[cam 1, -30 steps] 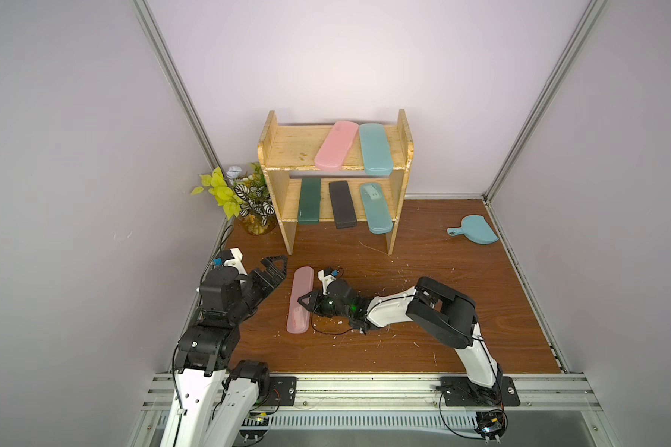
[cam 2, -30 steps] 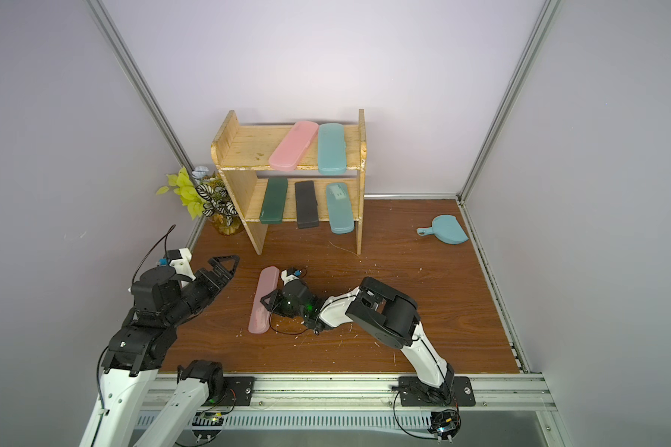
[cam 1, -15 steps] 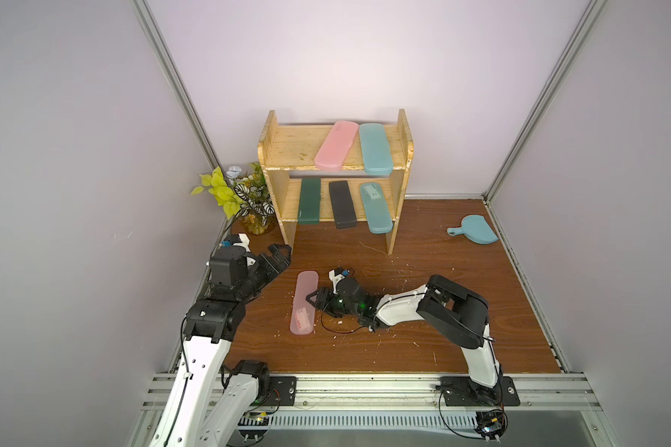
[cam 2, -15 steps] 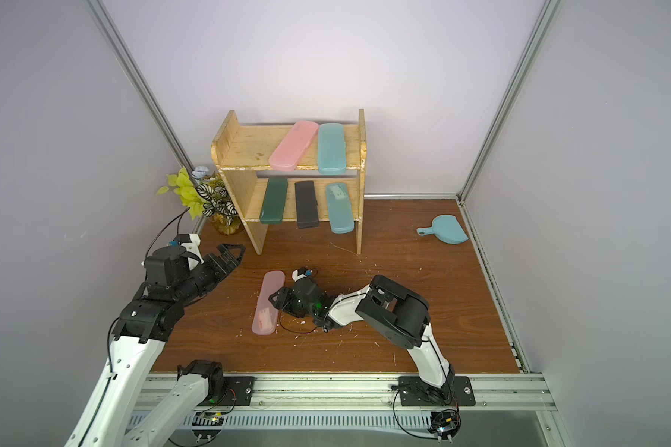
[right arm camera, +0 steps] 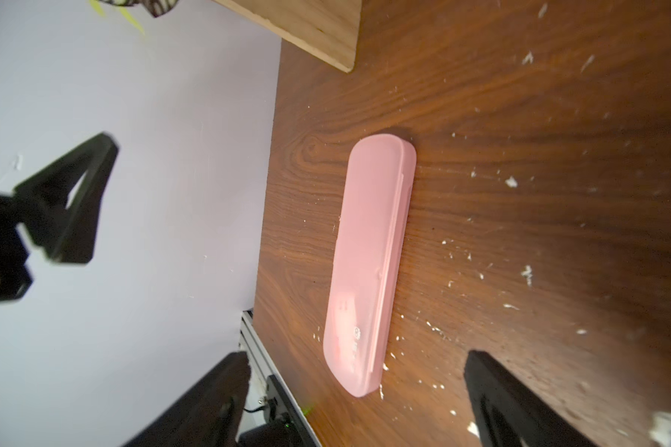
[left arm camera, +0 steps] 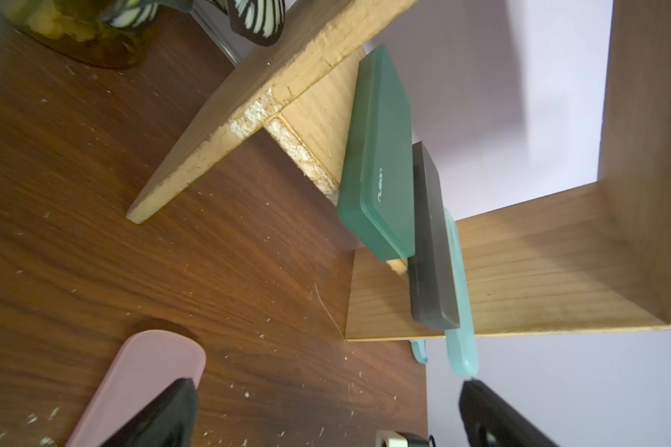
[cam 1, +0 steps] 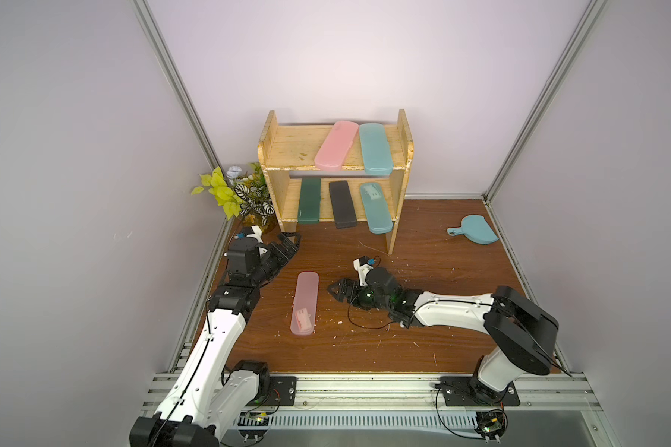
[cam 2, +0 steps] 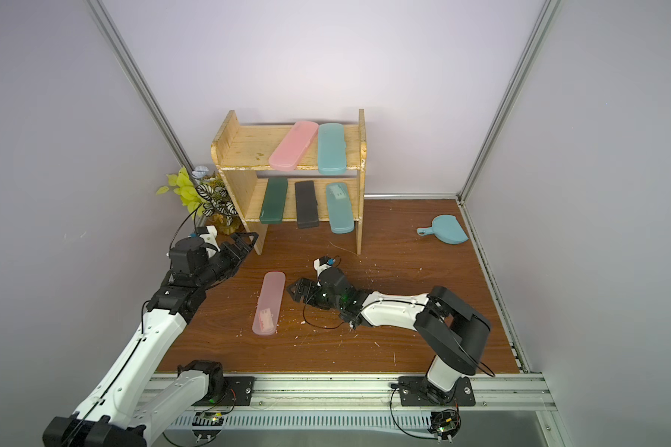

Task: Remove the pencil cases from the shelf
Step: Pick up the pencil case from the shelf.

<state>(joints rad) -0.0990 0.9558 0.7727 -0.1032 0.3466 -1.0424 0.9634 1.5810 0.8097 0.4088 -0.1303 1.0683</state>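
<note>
In both top views the pink case (cam 1: 305,303) lies flat on the table (cam 1: 442,278), lower centre, off the shelf (cam 1: 287,154). The right gripper (cam 1: 336,292) is wide and empty just beside it.

Left wrist view: the left gripper (left arm camera: 326,387) is wide and empty, facing the dark green case (left arm camera: 380,166) at centre, probably its next pick.

Right wrist view: the pink case lies at centre, untouched.

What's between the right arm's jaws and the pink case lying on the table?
Nothing but bare table, as both top views show: the open jaws stand clear of the pink case.

dark green case (left arm camera: 376,154), embossed word, illegible
</note>
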